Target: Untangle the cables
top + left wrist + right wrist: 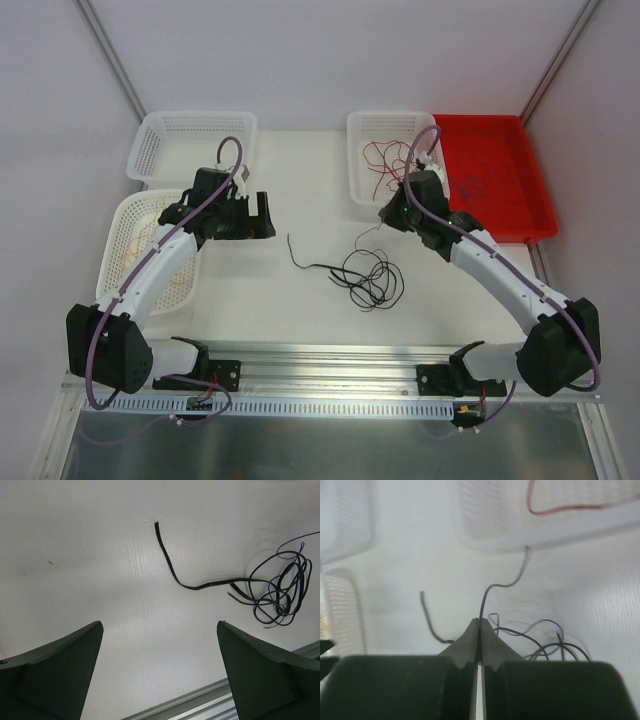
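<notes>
A loose tangle of thin black and dark purple cables (370, 275) lies mid-table; it also shows in the left wrist view as the tangle (280, 592). One black cable (172, 570) trails out of it to the left. My right gripper (385, 215) is well above the table, beyond the tangle's far side. In the right wrist view the right gripper (480, 622) is shut on a thin purple cable (492, 587), which curls up out of the tips. My left gripper (268, 215) stays left of the cables. In its wrist view the left gripper (159, 625) is wide open over bare table, holding nothing.
A white basket (352, 150) behind the right gripper holds red cables (385, 160). A red tray (540, 200) with dark wires sits at the far right. Two more white baskets stand at the left: an upper basket (195, 116) and a lower basket (112, 250) holding yellow-orange wires. A metal rail (340, 355) runs along the near edge.
</notes>
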